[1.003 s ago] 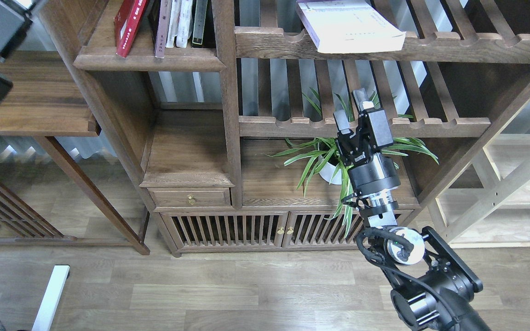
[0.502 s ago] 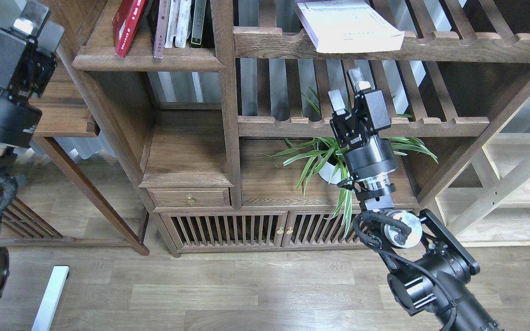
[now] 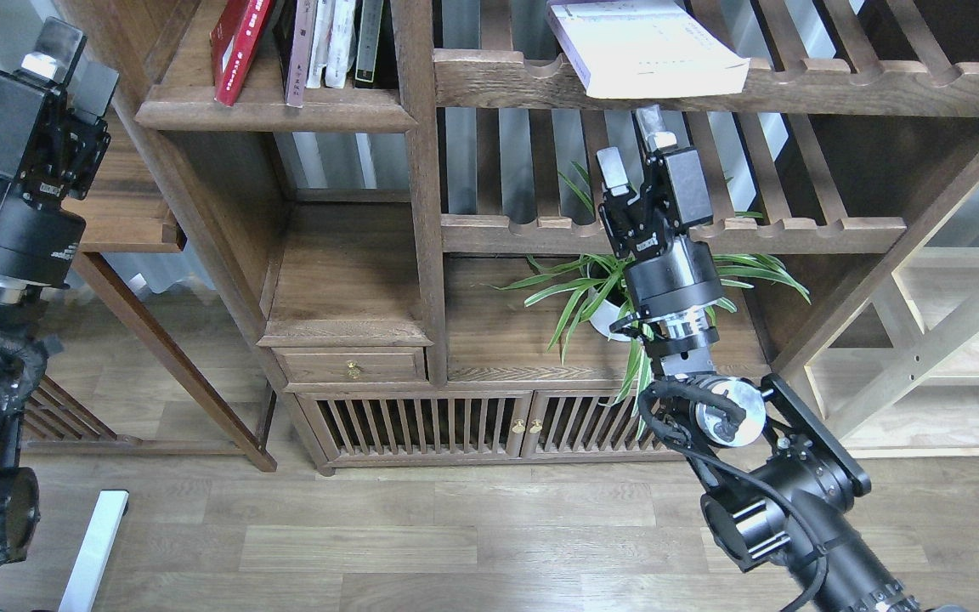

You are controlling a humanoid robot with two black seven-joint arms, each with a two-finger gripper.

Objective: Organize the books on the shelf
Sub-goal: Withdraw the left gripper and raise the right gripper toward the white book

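Observation:
A bright red book (image 3: 234, 47) leans at the left of the solid dark shelf (image 3: 277, 115), top left. A dark maroon book (image 3: 296, 51) stands beside it, next to thin white and dark upright books. A white, pale lilac book (image 3: 642, 47) lies flat on the slatted upper shelf, overhanging its scalloped rail. My right gripper (image 3: 630, 146) is open and empty, pointing up just below that book. My left gripper (image 3: 77, 61) is raised at the far left, left of the shelf's end, with its fingers apart and nothing held.
A potted spider plant (image 3: 617, 289) stands on the lower board behind my right wrist. A slatted middle shelf (image 3: 795, 229) crosses beside the right gripper. A small drawer (image 3: 352, 367) sits below. A dark side table (image 3: 128, 229) is left, a pale wood rack (image 3: 948, 340) right.
My right gripper has risen and shifted left, closer under the white book. My left arm has come further into view at the left, its gripper raised near the shelf's end.

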